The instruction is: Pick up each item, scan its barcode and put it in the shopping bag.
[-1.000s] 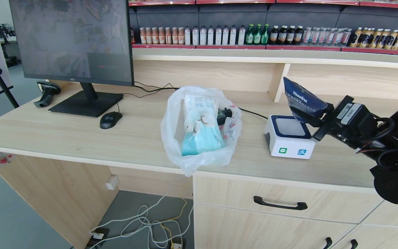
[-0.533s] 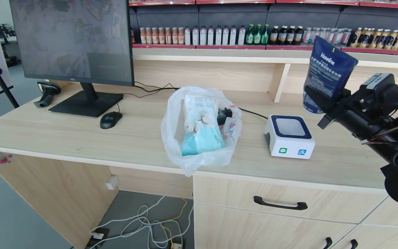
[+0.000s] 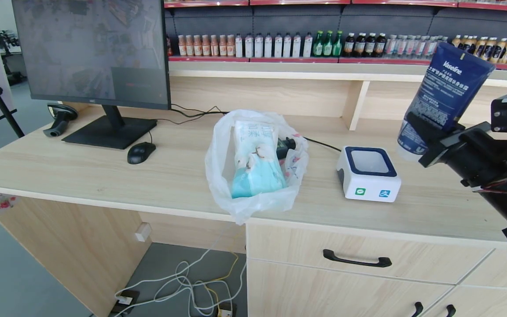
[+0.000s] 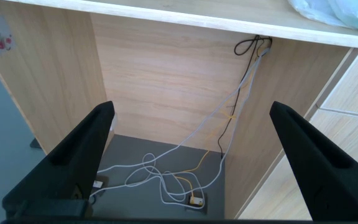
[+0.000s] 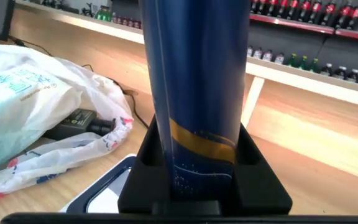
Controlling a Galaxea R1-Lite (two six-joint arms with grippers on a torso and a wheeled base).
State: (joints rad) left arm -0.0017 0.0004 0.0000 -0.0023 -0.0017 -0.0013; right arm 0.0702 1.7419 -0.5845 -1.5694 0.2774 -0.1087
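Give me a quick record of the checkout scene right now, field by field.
Right tool: shut on the blue tube
Blue tube: tilted, held in the air, to the right of the scanner
Scanner: on the counter, nothing over its window
Shopping bag: open on the counter, left of the scanner
In bag: teal and white packet
Left tool: open, low in front of the counter

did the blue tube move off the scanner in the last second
Yes. The blue tube, shut in the right gripper, went up and to the right, from tilted over the white scanner to clear of it.
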